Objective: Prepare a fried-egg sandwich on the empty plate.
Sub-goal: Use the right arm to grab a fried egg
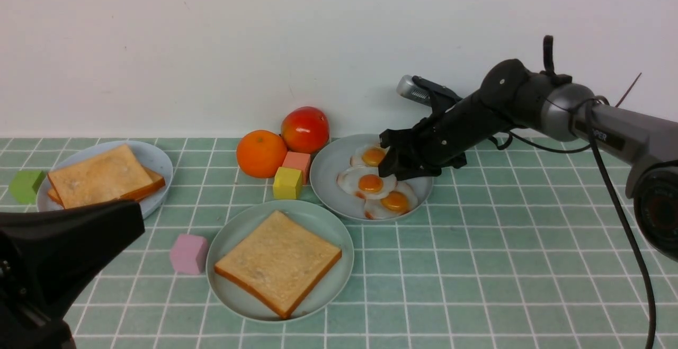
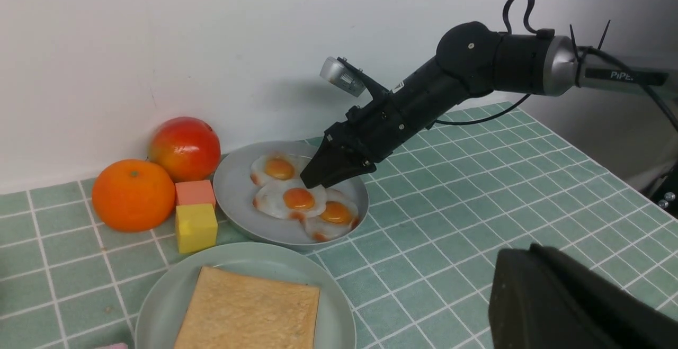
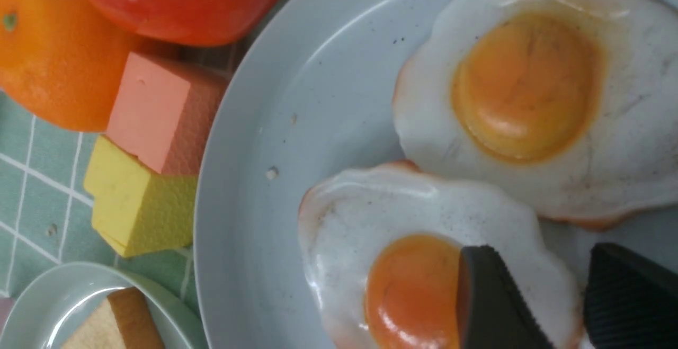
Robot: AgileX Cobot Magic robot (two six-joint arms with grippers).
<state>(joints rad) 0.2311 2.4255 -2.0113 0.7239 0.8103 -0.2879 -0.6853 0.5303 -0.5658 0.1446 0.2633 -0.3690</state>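
Note:
The pale mint-green plate (image 1: 238,232) at the front middle carries one toast slice (image 1: 278,261). At the left, two stacked toast slices (image 1: 100,177) lie on a pale blue plate (image 1: 159,161). Three fried eggs lie on the grey plate (image 1: 326,179). My right gripper (image 1: 389,171) is open, low over the middle egg (image 1: 369,183). In the right wrist view its fingers (image 3: 487,296) straddle that egg's white (image 3: 413,285), one at the yolk, one past the edge. My left gripper (image 1: 139,216) hangs shut and empty at the front left.
An orange (image 1: 261,153) and a red fruit (image 1: 304,129) sit by the wall. A salmon block (image 1: 296,162) and a yellow block (image 1: 287,183) touch the grey plate's left side. A pink cube (image 1: 188,253) and a green cube (image 1: 25,186) lie further left.

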